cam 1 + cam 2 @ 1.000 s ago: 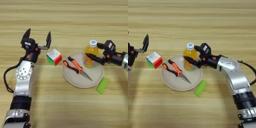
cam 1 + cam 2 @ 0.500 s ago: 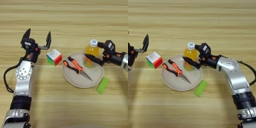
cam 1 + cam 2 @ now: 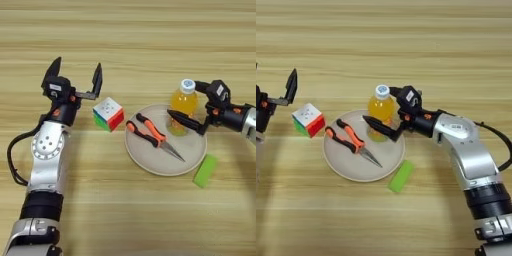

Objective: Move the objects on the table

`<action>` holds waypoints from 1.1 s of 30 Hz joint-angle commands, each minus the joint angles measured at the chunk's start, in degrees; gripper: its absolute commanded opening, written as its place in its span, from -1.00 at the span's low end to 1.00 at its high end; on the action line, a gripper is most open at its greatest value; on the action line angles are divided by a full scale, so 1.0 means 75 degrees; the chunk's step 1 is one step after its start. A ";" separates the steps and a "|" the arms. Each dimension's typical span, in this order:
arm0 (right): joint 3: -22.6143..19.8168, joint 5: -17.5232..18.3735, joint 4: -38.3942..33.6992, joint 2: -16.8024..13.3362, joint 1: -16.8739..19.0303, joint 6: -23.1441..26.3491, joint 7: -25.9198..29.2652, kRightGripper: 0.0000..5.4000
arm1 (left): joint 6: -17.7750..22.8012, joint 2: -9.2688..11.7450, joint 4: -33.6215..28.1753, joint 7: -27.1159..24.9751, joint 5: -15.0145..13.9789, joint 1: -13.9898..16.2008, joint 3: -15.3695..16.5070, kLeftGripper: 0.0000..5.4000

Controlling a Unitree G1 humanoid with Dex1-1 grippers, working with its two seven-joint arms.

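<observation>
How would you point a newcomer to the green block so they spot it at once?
Start from the round beige plate in the middle of the wooden table. Just off its near right rim, lying flat on the bare wood, is the green block, touching nothing else. It is the only plain green thing there, unlike the multicoloured cube left of the plate.

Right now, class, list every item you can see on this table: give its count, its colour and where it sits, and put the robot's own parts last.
puzzle cube: one, multicoloured with a white top face, on the table left of the plate.
plate: one, beige, centre-right of the table.
pliers: one pair, orange handles, lying on the plate.
bottle: one, orange drink with white cap, upright at the plate's far right rim.
block: one, green, on the table right of the plate.
table: one, light wood.
left gripper: black, jaws open, behind-left of the cube.
right gripper: black, jaws open either side of the bottle.
</observation>
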 commanded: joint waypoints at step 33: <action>-0.1875 0.1269 -0.1092 0.0514 -0.0936 -0.0533 -0.1130 0.99 | -0.0031 0.0000 0.0130 0.0051 0.0106 -0.0074 -0.0034 1.00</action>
